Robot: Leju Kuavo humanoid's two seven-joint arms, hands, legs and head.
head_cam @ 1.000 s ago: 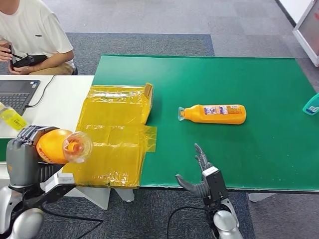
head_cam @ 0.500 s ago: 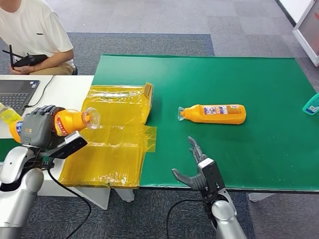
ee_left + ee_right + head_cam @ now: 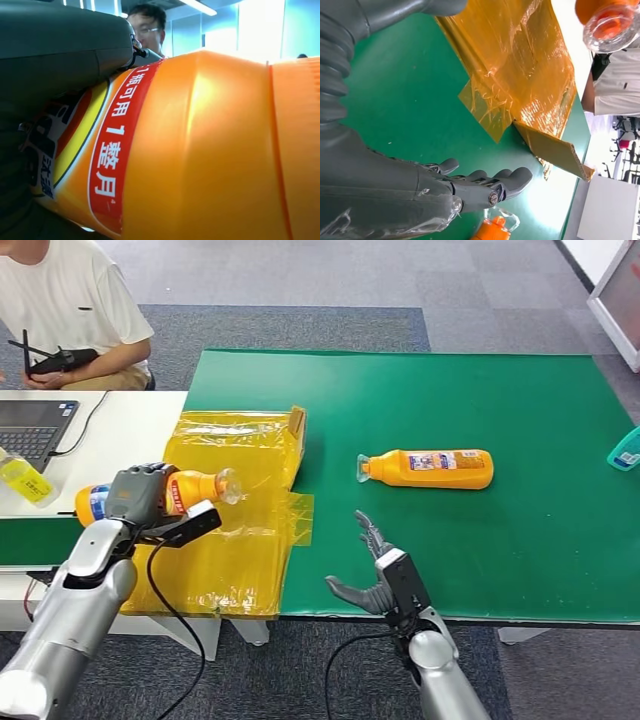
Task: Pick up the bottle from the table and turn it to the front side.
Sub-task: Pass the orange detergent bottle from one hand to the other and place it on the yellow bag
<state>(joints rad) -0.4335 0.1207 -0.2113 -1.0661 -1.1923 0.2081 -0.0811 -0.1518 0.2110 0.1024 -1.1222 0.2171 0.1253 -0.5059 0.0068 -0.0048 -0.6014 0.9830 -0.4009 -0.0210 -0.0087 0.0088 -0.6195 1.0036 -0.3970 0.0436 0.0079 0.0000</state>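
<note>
Head view: the left hand (image 3: 137, 495) is wrapped around an orange bottle (image 3: 192, 486), held level above the yellow sheet (image 3: 226, 540); the right hand (image 3: 375, 577) is spread, empty, at the counter (image 3: 468, 390) edge. A slip could be caused by the glossy, red-labelled body during turning

Silver arms (image 3: 72, 612), grey ribbed hands (image 3: 375, 580), black cables (image 3: 172, 612).

Red band on the held bottle (image 3: 211, 150): "瓶可用 1 整月"
</note>
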